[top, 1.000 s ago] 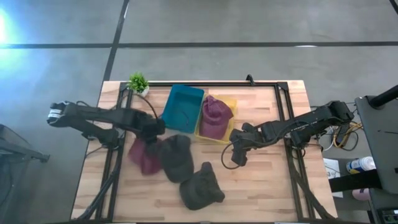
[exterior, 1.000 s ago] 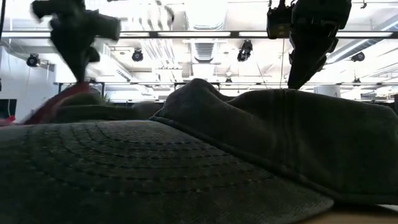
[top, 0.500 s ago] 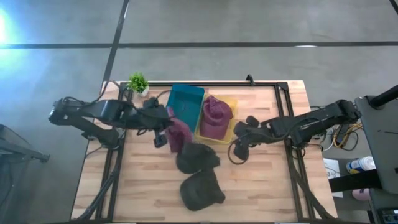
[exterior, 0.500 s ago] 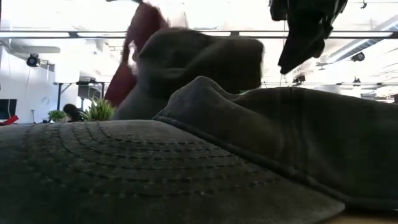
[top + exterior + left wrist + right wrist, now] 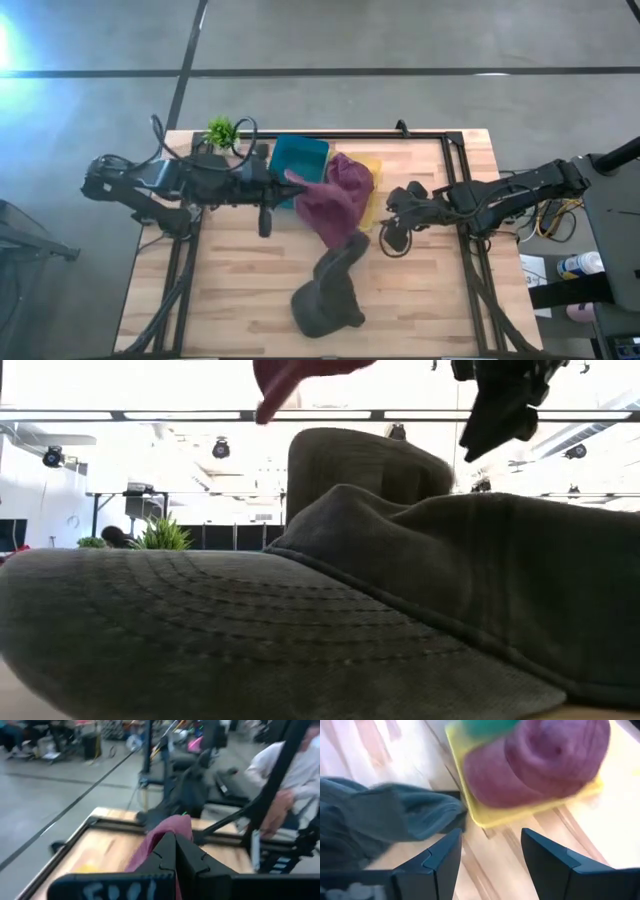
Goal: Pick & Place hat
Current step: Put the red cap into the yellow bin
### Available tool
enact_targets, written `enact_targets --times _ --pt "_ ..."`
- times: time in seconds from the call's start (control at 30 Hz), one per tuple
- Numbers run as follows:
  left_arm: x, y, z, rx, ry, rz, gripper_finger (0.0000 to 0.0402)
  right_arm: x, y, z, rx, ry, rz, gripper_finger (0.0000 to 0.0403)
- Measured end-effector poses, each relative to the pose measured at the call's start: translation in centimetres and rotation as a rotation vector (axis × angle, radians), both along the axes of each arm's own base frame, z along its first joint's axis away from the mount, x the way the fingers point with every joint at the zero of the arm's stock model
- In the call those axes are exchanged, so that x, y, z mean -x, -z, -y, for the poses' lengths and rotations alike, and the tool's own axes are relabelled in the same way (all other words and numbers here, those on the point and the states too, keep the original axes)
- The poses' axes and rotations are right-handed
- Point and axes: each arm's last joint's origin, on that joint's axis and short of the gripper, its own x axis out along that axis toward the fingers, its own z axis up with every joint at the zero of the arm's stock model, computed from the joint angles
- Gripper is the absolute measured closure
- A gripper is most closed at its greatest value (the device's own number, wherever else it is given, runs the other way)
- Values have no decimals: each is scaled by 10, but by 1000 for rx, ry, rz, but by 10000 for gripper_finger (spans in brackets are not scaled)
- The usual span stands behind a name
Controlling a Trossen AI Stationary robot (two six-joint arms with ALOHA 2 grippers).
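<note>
Carrying is the step in hand: the left pincer [image 5: 283,186], pressed together on a maroon hat [image 5: 322,205], holds it in the air at about the 12 o'clock part of the counter [image 5: 430,290], with the cloth trailing toward the yellow bin [image 5: 372,166]. In the left wrist view the maroon cloth [image 5: 160,837] hangs pinched between the closed fingers. A dark grey hat [image 5: 341,258] stands tipped up, clear of the maroon one, its lower end meeting another dark grey hat [image 5: 322,310] that lies at 6 o'clock; whether the tipped one is still touching the counter I cannot tell.

The right pincer [image 5: 393,228] hovers with its fingers spread and nothing between them, at about 3 o'clock, just beside the yellow bin; its wrist view looks past the open fingers [image 5: 437,862] at that bin.

Judging from this, the next move calls for bringing the maroon hat fully over a bin and letting go.

Containers: the yellow bin already holds a second maroon hat [image 5: 540,760], bunched up. The teal bin [image 5: 290,160] next to it, toward 11 o'clock, shows nothing in the part that is visible.
</note>
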Motion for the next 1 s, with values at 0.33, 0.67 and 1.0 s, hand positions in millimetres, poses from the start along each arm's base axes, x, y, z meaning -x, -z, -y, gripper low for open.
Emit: enact_targets --times 0.33,0.67,1.0 --pt "-74 69 31 -23 80 -126 401 33 -19 -11 -151 -69 32 202" --pt "-149 136 41 -22 120 -95 402 69 -21 -42 -350 -189 -29 202" --pt "-203 167 42 -27 178 -130 402 87 3 -74 -301 -34 48 202"
